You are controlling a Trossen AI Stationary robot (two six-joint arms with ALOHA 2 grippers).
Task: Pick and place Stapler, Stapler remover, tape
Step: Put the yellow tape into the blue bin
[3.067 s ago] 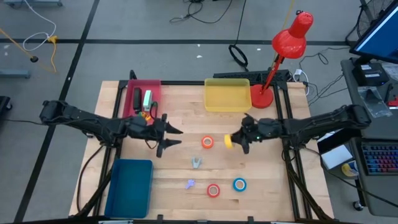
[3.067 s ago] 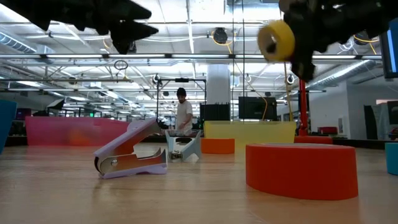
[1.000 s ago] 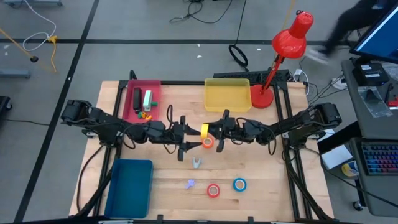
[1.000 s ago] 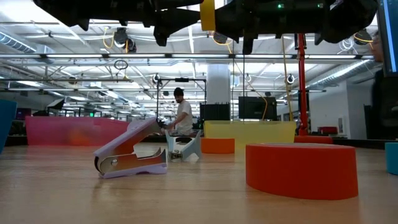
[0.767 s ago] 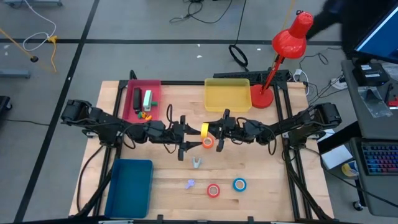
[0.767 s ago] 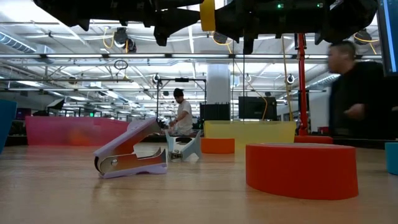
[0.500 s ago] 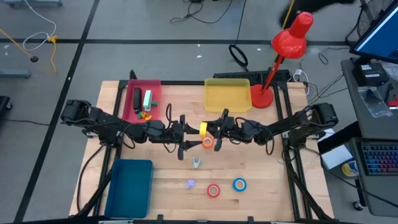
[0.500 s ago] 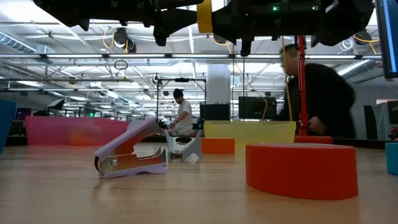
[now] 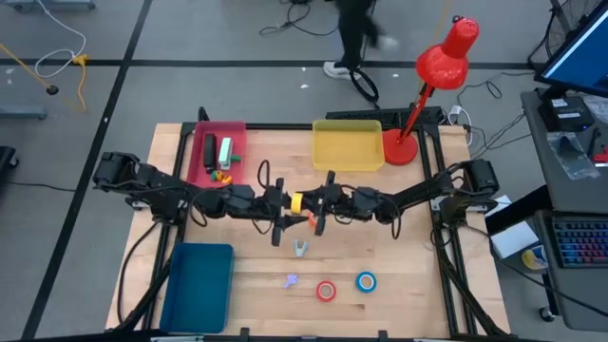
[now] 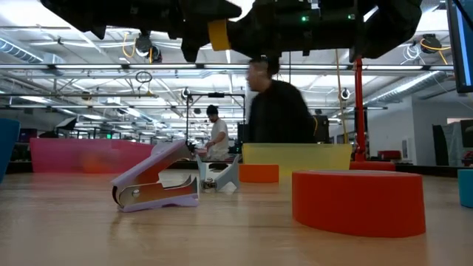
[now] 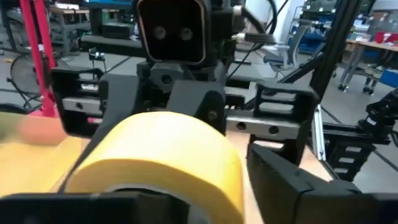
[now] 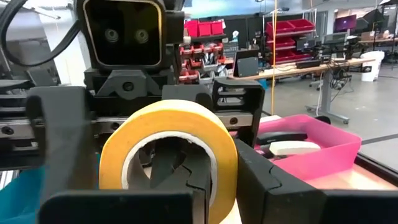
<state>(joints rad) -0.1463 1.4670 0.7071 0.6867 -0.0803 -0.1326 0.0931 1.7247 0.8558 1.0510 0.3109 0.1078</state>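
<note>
- Blue tray [image 9: 199,285]: near-left corner of the table.
- Pink tray [image 9: 217,152]: far left, holding a stapler [image 9: 209,149] and other small items.
- Left gripper [image 9: 283,203]: raised at mid-table. Its fingers stand on either side of the yellow tape and are partly apart. Whether they press on it cannot be told.
- Yellow tape [image 9: 297,202]: in the air between the two grippers.
- Right gripper [image 9: 313,205]: facing the left one, pinched closed on the yellow tape.
- Orange tape [image 9: 310,220]: on the table under the grippers.
- Grey remover [image 9: 300,249], purple remover [image 9: 291,280], red tape [image 9: 326,291], blue tape [image 9: 366,281]: lying apart on the near table.
- Yellow tray [image 9: 347,144]: far centre.
- Red lamp [image 9: 442,59]: far right.
</note>
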